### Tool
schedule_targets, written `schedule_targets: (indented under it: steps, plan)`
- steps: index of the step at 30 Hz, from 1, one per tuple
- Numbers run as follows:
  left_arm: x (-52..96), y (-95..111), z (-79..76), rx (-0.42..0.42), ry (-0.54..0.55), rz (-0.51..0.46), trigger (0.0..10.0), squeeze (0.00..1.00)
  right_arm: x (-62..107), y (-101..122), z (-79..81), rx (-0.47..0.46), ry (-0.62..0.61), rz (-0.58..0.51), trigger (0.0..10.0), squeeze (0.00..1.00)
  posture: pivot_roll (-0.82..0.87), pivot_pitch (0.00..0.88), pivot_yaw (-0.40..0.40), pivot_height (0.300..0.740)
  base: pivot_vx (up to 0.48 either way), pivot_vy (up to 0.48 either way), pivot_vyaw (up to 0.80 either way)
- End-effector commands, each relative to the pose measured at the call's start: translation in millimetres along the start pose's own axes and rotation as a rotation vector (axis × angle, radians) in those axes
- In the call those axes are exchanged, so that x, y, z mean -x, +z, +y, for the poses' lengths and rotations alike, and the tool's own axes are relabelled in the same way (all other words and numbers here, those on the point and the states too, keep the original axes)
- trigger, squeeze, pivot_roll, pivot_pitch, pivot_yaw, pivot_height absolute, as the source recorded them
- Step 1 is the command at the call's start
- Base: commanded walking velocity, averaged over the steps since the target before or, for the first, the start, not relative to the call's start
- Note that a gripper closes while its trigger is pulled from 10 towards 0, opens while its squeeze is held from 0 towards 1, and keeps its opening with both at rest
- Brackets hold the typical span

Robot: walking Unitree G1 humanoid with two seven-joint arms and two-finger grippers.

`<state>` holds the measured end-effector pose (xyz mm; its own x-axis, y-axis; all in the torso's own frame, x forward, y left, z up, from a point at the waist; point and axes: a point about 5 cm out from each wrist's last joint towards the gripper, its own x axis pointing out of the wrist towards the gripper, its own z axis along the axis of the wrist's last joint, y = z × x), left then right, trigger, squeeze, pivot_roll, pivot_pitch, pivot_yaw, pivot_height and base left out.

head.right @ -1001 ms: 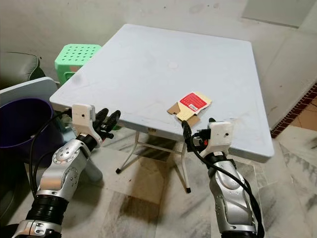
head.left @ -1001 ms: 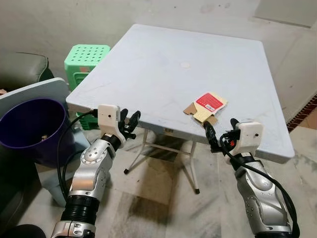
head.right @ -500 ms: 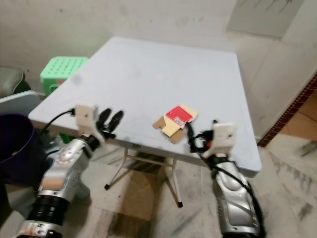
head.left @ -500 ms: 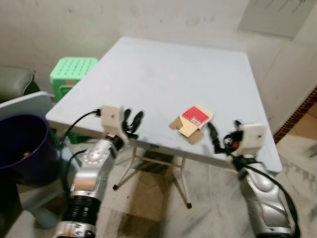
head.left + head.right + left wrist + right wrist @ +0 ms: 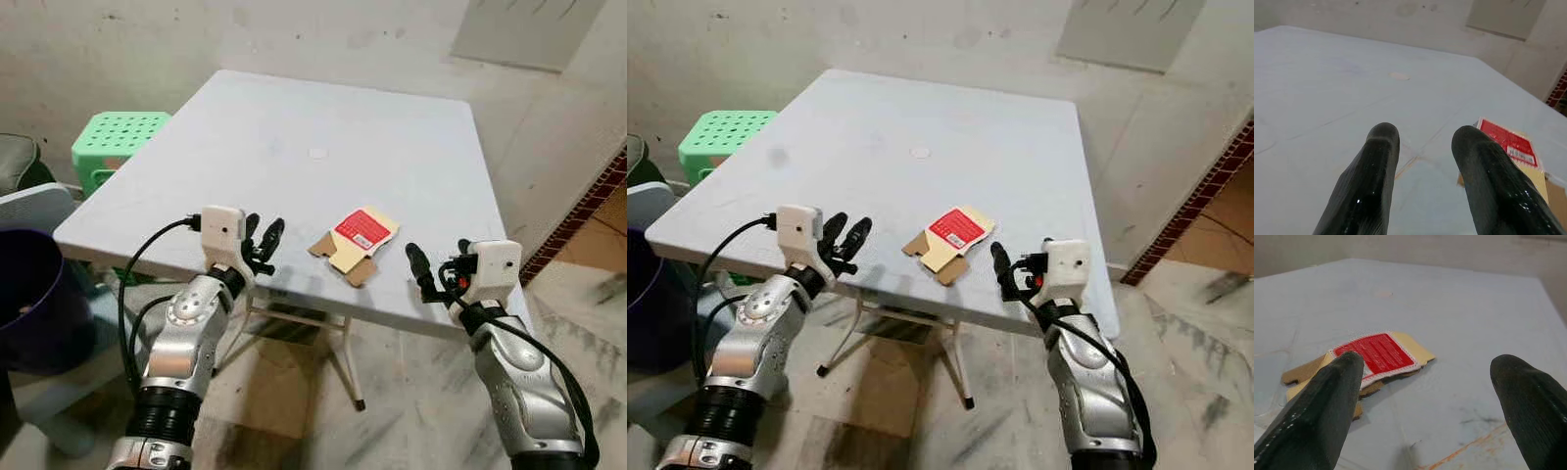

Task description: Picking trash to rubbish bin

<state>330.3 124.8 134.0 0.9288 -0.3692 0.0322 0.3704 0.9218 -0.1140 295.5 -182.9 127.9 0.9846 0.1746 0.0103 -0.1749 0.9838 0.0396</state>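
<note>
Beside the table (image 5: 392,127), a green stool (image 5: 113,142) and purple bin (image 5: 29,294).

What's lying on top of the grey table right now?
One flattened red-labelled carton near the table's front edge, between both end effectors, plus a small round mark. Anything beneath the carton is covered.

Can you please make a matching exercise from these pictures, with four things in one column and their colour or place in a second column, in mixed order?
Things:
1. stool
2. flattened box
3. bin
4. right gripper

Descriptions:
A. dark purple, on a chair to the robot's left
B. green, beside the table's left edge
C. open, at the table's near edge
D. red label, lying flat on the table

Pairs: 1-B, 2-D, 3-A, 4-C
</note>
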Motion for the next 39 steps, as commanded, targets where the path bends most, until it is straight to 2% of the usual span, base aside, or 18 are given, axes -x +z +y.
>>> schedule_targets:
  steps: [1,2,3,4,5,10,14,15,16,18,20,27,29,33,39]
  plan:
    - [0.1,6,-2.9,-0.02,-0.013,-0.024,10.0,0.0,0.2,1,-3.9,-0.061,0.024,-0.003,10.0,0.0,-0.06,0.095,-0.046,0.74,0.0,0.0,0.0]
    - [0.1,6,-2.9,-0.02,-0.013,-0.024,10.0,0.0,0.2,1,-3.9,-0.061,0.024,-0.003,10.0,0.0,-0.06,0.095,-0.046,0.74,0.0,0.0,0.0]
    - [0.3,6,-3.0,-0.024,-0.014,-0.023,10.0,0.0,0.0,3,-5.7,-0.044,0.01,-0.012,10.0,0.7,-0.06,0.094,-0.046,0.74,0.0,0.0,0.0]
    - [0.7,6,-3.2,-0.031,-0.019,-0.02,10.0,0.0,0.0,5,-5.7,-0.043,0.043,-0.021,10.0,1.0,-0.06,0.094,-0.045,0.74,0.0,0.0,0.0]
    - [1.0,6,-3.7,-0.033,-0.03,-0.019,10.0,0.0,0.0,5,-5.8,-0.021,0.058,-0.018,10.0,1.0,-0.06,0.093,-0.045,0.74,0.0,0.0,0.0]
    - [1.9,5,-5.0,-0.039,-0.041,-0.014,10.0,0.0,0.2,5,-5.4,-0.025,0.11,-0.02,10.0,1.0,-0.06,0.092,-0.043,0.74,0.0,0.0,0.0]
    - [2.4,4,-6.0,-0.041,-0.046,-0.012,10.0,0.0,-2.0,4,-8.7,0.027,0.098,0.001,10.0,1.0,-0.06,0.09,-0.041,0.74,0.0,0.0,0.0]
    - [2.2,4,-6.6,-0.041,-0.049,-0.01,10.0,0.0,-3.0,4,-8.8,0.04,0.106,0.002,10.0,0.91,-0.06,0.089,-0.041,0.74,0.0,0.0,0.0]
    - [2.0,3,-8.0,-0.04,-0.062,-0.005,10.0,0.0,-5.1,2,-8.9,0.039,0.12,0.018,10.0,0.0,-0.06,0.089,-0.041,0.74,0.0,0.0,0.0]
    - [2.1,3,-9.2,-0.038,-0.074,-0.003,10.0,0.0,-6.9,-1,-9.0,0.019,0.128,0.044,10.0,0.0,-0.06,0.089,-0.041,0.74,0.0,0.0,0.0]
    - [2.7,1,-11.3,-0.039,-0.094,0.007,10.0,0.0,-11.8,2,-9.5,0.072,0.134,0.024,10.0,0.0,-0.06,0.087,-0.039,0.74,0.0,0.0,0.0]
    - [6.4,0,-18.1,-0.055,-0.13,0.008,10.0,0.0,-24.9,4,-9.8,0.099,0.161,0.027,10.0,0.0,-0.05,0.087,-0.038,0.74,0.0,0.0,0.0]
    - [9.7,-2,-22.2,-0.055,-0.147,0.012,10.0,0.0,-35.3,6,-7.2,0.143,0.205,0.024,10.0,0.0,-0.04,0.09,-0.042,0.74,0.0,0.0,0.0]
    - [11.0,-2,-22.6,-0.057,-0.146,0.014,10.0,0.0,-39.9,8,-4.3,0.18,0.241,0.013,10.0,0.0,-0.04,0.09,-0.044,0.74,0.0,0.0,0.0]
    - [13.7,-1,-19.4,-0.059,-0.12,0.011,10.0,0.0,-46.0,5,20.1,0.224,0.395,-0.007,10.0,0.0,-0.02,0.096,-0.055,0.74,0.0,0.0,0.0]
